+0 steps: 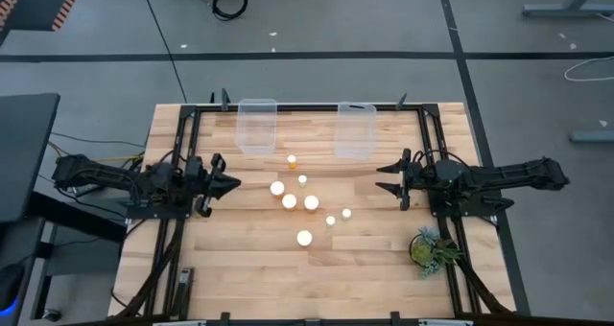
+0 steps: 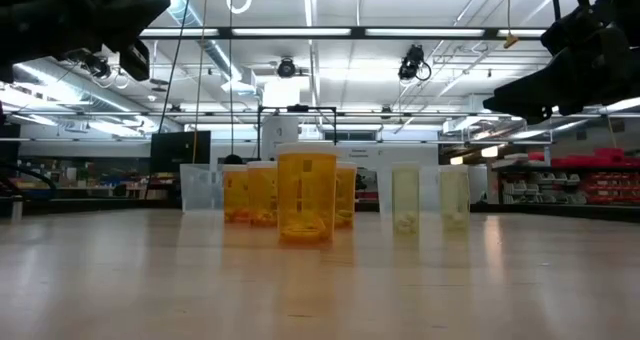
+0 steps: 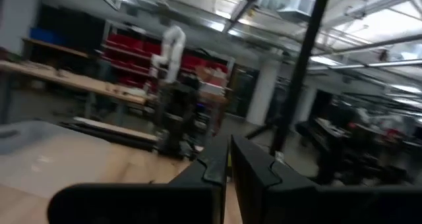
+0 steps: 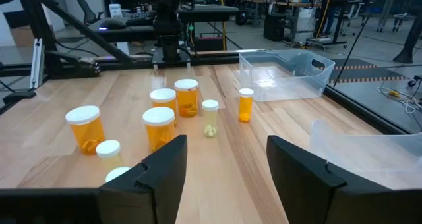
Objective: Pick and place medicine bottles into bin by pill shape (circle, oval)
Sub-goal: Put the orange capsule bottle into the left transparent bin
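Clearly crowded, the medicine bottles mid-counter risk toppling neighbours; right gripper fingers open, left gripper fingers closed, both empty.

From overhead my medicine bottles are only white caps, far too small to show the pills, and at worktop height the tallest orange bottle hides part of the ones behind it, so I cannot tell circle from oval. Past my right pincer, one capped bottle is half covered by a finger, and the nearer clear bin runs off the edge. My left pincer shows only a blurred room beyond the worktop, with no bottle in sight.
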Available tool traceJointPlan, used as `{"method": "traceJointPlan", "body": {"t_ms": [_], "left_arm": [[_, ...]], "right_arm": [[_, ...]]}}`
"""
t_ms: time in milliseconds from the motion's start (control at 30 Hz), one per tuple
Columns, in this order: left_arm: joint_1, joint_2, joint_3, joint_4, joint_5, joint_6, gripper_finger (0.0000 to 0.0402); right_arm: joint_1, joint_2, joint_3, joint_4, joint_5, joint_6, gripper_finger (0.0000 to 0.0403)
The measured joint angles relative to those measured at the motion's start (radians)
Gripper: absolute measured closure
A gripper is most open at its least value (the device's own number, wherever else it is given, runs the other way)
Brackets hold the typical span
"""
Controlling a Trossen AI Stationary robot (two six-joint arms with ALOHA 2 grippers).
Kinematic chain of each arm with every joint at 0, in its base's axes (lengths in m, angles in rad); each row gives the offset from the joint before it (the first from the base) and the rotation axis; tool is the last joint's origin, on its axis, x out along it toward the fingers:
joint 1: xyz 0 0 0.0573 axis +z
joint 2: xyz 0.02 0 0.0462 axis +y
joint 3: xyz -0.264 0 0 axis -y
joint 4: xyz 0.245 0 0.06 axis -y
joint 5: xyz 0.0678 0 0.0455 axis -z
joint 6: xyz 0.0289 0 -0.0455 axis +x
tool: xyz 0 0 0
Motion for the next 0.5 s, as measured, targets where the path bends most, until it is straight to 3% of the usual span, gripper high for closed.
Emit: {"method": "traceJointPlan", "body": {"t_ms": [200, 500], "left_arm": [[-0.001, 0.027, 0.016, -0.036, 0.055, 0.08, 0.0378], [0.001, 0.111, 0.047, 0.043, -0.027, 0.106, 0.0383]], "right_arm": [[0.0, 0.0, 0.0, 0.0, 0.0, 0.0, 0.0187], [0.0, 0.0, 0.0, 0.0, 0.0, 0.0, 0.0187]]}}
